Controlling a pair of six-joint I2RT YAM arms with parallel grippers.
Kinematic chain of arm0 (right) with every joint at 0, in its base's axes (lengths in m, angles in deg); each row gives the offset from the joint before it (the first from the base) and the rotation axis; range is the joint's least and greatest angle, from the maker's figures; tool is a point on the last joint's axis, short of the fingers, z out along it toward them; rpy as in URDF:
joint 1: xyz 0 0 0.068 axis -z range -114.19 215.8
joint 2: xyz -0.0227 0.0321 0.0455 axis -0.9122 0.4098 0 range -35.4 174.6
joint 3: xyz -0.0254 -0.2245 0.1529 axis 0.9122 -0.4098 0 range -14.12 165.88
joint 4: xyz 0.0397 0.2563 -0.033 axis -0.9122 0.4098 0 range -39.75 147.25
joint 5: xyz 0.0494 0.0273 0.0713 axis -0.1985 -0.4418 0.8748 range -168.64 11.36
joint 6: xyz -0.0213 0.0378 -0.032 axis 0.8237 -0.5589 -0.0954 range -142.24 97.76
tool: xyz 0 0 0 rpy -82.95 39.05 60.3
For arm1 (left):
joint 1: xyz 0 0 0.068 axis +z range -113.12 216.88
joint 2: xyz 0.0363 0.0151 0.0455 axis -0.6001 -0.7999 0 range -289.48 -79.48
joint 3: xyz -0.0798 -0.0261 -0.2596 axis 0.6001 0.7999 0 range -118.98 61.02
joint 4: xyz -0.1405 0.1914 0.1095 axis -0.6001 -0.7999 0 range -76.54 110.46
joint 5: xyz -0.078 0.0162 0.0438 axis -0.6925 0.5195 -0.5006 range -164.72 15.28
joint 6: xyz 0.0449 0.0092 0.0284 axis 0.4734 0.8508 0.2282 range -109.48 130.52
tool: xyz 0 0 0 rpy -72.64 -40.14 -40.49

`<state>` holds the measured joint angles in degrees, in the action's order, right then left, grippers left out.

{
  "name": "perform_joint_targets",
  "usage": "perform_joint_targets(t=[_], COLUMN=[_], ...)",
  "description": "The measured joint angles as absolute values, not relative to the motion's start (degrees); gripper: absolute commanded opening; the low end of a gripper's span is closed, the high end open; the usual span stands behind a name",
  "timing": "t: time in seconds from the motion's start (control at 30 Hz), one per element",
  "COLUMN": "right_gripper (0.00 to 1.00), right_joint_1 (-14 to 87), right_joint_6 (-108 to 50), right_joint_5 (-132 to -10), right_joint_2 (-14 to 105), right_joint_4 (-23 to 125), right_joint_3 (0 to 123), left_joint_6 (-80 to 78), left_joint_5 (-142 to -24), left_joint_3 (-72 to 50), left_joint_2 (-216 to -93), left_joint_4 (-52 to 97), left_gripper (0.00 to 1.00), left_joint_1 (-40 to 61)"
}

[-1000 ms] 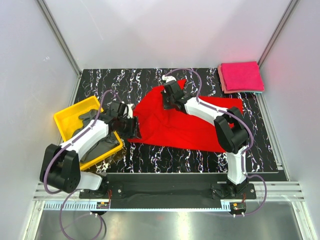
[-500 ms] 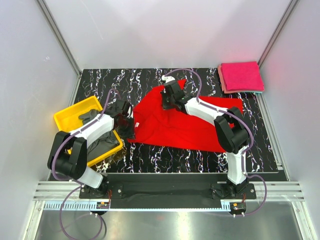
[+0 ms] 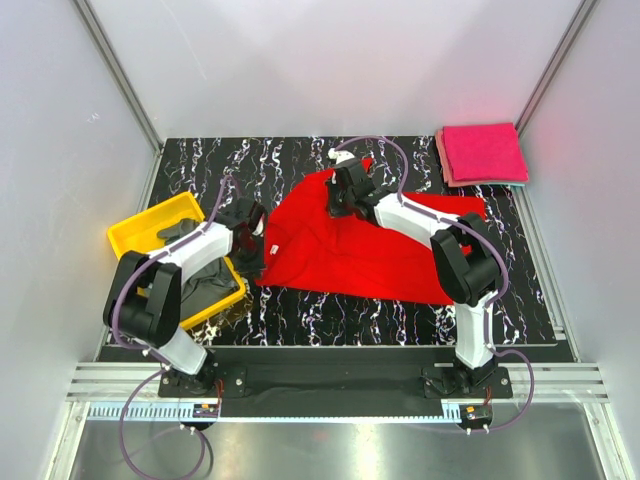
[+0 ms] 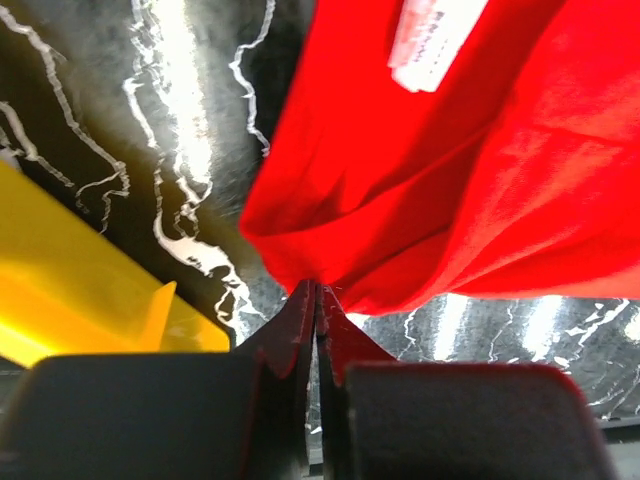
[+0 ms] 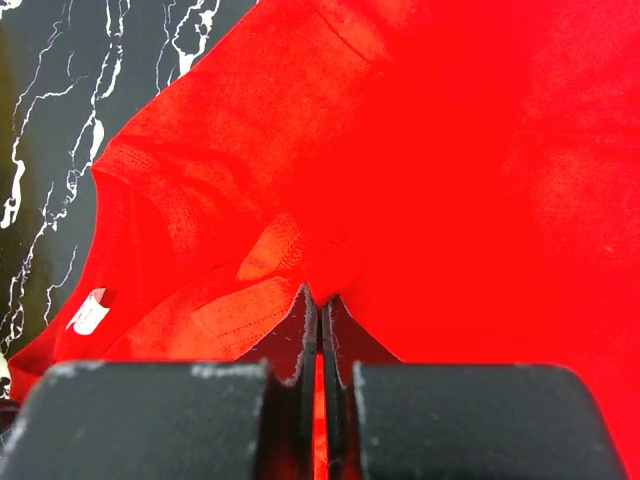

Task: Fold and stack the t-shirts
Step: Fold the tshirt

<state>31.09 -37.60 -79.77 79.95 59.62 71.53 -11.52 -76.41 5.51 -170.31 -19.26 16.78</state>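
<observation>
I am clamping the red t-shirt [image 3: 380, 250], rumpled mid-table; my left gripper [image 4: 316, 292] is nipping its left edge; my right gripper [image 5: 320, 300] is pinching a far fold; I am aiming to open both soon, letting the cloth go.

The top camera looks down from above and behind the arm bases, taking in the whole table [image 3: 300, 160]. The left wrist camera sits close behind the left gripper [image 4: 316, 290], looking past its tips; the right one sits likewise behind the right gripper [image 5: 318, 295]. All three views share the shirt [image 3: 340, 250] at both tips.
</observation>
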Motion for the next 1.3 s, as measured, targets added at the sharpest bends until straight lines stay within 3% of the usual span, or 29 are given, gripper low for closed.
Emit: perform_joint_targets(t=[0.03, 0.13, 0.37, 0.7, 0.77, 0.8, 0.93, 1.3], right_gripper=[0.0, 0.0, 0.0, 0.0, 0.0, 0.0, 0.0, 0.0], right_joint_1=[31.26, 31.59, 31.76, 32.05, 32.27, 32.4, 32.81, 34.5], right_joint_6=[-37.53, -37.46, -37.46, -37.46, -37.46, -37.44, -37.44, -37.01], right_joint_5=[-79.53, -79.05, -77.5, -75.92, -75.86, -75.81, -75.09, -74.48], right_joint_2=[79.95, 79.95, 79.95, 79.95, 79.95, 79.97, 80.19, 81.9], right_joint_4=[59.64, 59.66, 59.66, 59.73, 59.92, 59.97, 59.94, 60.4], right_joint_3=[71.53, 71.57, 71.59, 71.85, 71.98, 72.14, 72.9, 73.82], left_joint_6=[-11.7, -12.0, -8.64, -3.96, -3.59, -3.5, -3.55, -6.43], left_joint_5=[-75.98, -75.1, -80.37, -85.33, -85.79, -85.9, -84.78, -74.97], left_joint_3=[5.44, 5.36, 3.48, 3.32, 3.3, 3.28, 2.41, -0.89], left_joint_2=[-170.22, -168.87, -162.86, -169.28, -170.16, -170.57, -172.17, -176.15], left_joint_4=[-19.55, -20.27, -18.76, -18.63, -18.63, -18.61, -19.15, -21.93], left_gripper=[0.3, 0.43, 0.5, 0.51, 0.44, 0.29, 0.0, 0.0], left_joint_1=[16.78, 16.74, 16.67, 16.52, 16.52, 16.52, 16.45, 16.41])
